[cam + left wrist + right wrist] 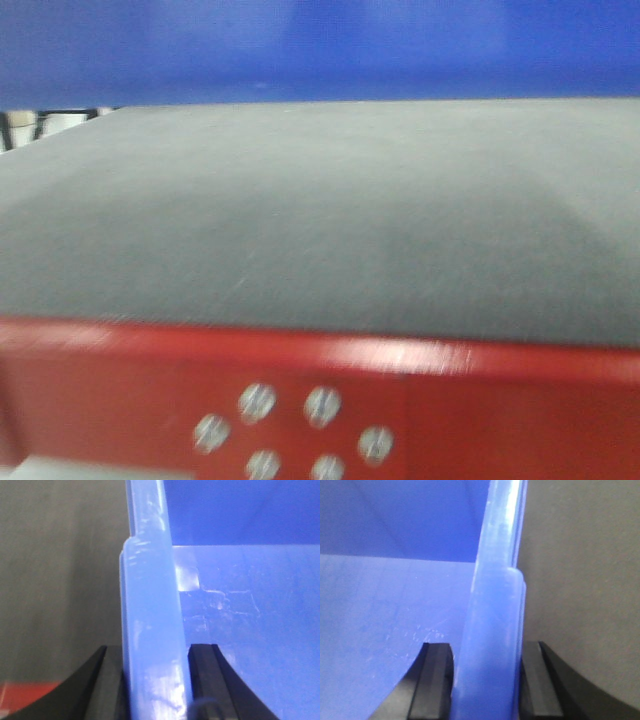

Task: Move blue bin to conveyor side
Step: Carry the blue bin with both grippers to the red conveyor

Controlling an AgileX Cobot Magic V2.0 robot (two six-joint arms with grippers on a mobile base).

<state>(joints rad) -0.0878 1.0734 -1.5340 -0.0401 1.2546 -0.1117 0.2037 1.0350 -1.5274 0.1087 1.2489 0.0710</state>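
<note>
- My left claw (pixel 156 680) is clamped on the rim (pixel 150 605) of the blue bin (pixel 245 630). One black finger (pixel 107 682) sits on the outside of the wall and the other on the inside, both pressed against the plastic.
- My right claw (pixel 485 680) grips the opposite rim (pixel 495 605) the same way. Its black fingers (pixel 436 680) are closed narrow on the wall, one on each side.
- Through both wrist cameras I look along a thick, glossy rim with a stepped shoulder partway up. The bin's smooth inner wall and floor (pixel 380 605) show light scuff marks.
- In the front camera the bin (pixel 320 45) fills the top of the picture as a broad blue band running the full width.
- The grey belt (pixel 320 220) spreads out flat below that band, wider than my view. The bin's lower edge meets the far edge of the belt in the picture.
- I cannot tell whether the bin rests on the belt or hangs just above it.
- In each wrist view the belt (pixel 55 570) (pixel 580 580) lies just outside the gripped wall.
- A red frame (pixel 120 400) borders the near edge of the belt, with a cluster of round silver screws (pixel 257 402) in its face. A small red patch (pixel 25 697) also shows in the bottom-left corner of the left wrist view.
- The front picture is blurred, so I cannot make out the pale shapes at its upper left.
</note>
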